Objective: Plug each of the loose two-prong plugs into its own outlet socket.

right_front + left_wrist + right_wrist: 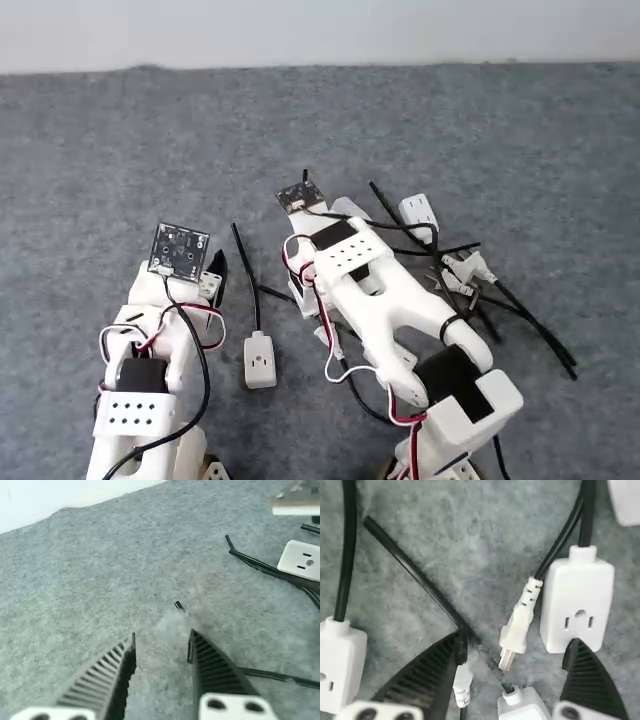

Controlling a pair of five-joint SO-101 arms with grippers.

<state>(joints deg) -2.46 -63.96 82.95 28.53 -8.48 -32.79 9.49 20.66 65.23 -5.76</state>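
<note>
Plug: a white two-prong plug [517, 630] lies flat on the worktop [120, 150] between the fingers of the right tool [516, 639]. Its prongs are bare, and it is just beside a socket but not in it.
Second plug: a smaller white plug [462, 682] lies against the inner edge of one right-tool finger [427, 677].
Other plugs: in the high view, loose plugs [462, 268] sit among crossed black cords [520, 320] at about 3 o'clock from the worktop's middle.
Socket: a white socket [577, 605] lies face up with its slots showing and a black cord leaving its end. The right tool's other finger tip is close to it.
Lone socket: a white socket [260, 360] lies between the two arms at about 7 o'clock from the middle, with its cord running toward 12 o'clock.
Far socket: another white socket [418, 212] lies at about 2 o'clock, with cords touching it.
Right tool: released, with the fingers spread wide around the plug and grasping nothing.
Left tool: the left tool [162, 634] is released and empty over bare grey worktop. The end of a black cord [179, 606] lies just past its tips.
Arms: the left arm [150, 360] stands at 8 o'clock. The right arm [400, 300] stretches from 5 o'clock toward the middle.
Worktop: it has a grey, felt-like surface, and a pale wall [320, 30] runs along the 12 o'clock edge.
</note>
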